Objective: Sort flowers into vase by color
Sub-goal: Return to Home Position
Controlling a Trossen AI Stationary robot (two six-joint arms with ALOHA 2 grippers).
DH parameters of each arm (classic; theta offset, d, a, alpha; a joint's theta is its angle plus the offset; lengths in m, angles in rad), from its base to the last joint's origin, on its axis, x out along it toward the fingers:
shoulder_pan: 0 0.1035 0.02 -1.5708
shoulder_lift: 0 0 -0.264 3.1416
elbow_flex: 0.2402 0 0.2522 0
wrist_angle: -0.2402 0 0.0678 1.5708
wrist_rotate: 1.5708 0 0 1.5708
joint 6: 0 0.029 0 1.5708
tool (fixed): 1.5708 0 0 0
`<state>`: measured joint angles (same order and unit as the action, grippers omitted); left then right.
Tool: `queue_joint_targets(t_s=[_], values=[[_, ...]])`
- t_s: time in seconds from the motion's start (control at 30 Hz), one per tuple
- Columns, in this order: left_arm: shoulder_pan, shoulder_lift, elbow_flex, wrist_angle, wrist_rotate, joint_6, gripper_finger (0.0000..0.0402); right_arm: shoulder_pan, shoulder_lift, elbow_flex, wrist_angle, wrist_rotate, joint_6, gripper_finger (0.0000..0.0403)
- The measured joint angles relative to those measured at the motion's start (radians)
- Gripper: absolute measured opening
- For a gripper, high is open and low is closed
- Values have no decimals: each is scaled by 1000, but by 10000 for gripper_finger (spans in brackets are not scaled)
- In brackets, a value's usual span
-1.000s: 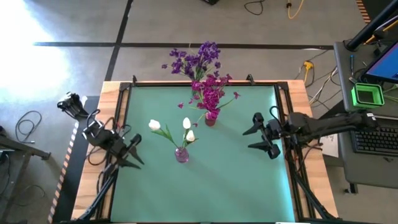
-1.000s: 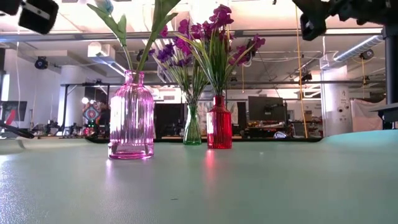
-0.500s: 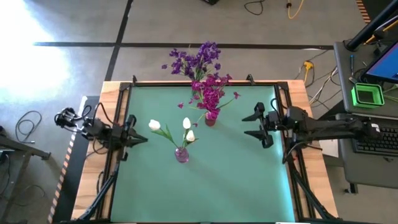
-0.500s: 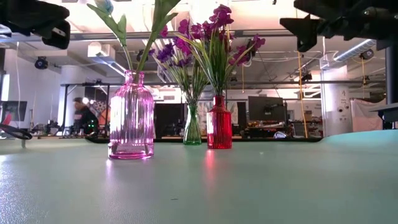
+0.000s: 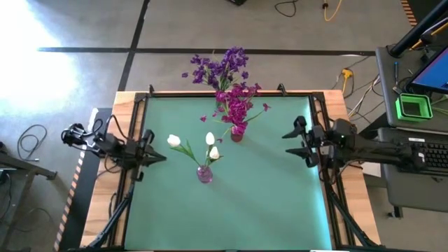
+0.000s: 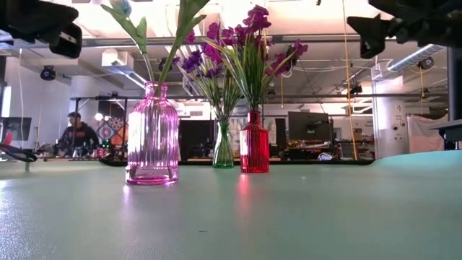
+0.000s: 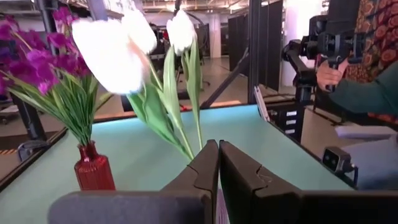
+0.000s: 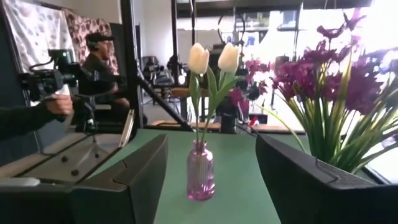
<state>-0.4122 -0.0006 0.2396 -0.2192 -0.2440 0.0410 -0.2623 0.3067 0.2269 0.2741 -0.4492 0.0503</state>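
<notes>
The white flowers [image 5: 210, 140] stand together in the pink glass vase [image 6: 151, 133] near the middle of the table [image 5: 266, 203], their stems splaying out from the narrow neck so the buds lean apart. Behind them the magenta flowers [image 5: 238, 106] fill the red vase [image 6: 254, 142]. The purple flowers [image 5: 222, 66] rise from the green vase [image 6: 223, 148], which stands beside the red one and farther back, towards the far edge. Each colour has its own vase, and I see no loose stem lying on the green surface, so I judge the sorting done, with only the pull-back to rest left for me. That fits how I hold my arms: both are out at the sides, well apart from the vases, where a stray move cannot knock over those tall, top-heavy bunches. My left gripper [image 5: 162, 156] hangs over the left edge of the table with its two fingers [image 7: 202, 168] pressed together and nothing between them, pointing in towards the white flowers. My right gripper [image 5: 295, 142] hangs over the right side with its jaws spread wide and empty, facing the pink glass vase across bare table. Off the table's edge a person's hand [image 7: 326, 71] holds a camera rig, clear of my reach.
</notes>
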Motion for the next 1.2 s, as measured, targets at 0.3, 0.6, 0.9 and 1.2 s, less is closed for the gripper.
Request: queue_joint_targets(t_s=[0.3,0.6,0.9,1.2], values=[[1,1,-72,7,-115,-77,0,2,-115,-212,184,4,-70,226],[1,15,-73,-61,-140,-95,0,2,-96,-215,63,4,-251,226],[1,22,-73,-59,-140,-95,0,2,-81,-215,62,5,-185,226],[1,25,-73,-58,-139,-95,0,2,-81,-216,63,5,-181,228]])
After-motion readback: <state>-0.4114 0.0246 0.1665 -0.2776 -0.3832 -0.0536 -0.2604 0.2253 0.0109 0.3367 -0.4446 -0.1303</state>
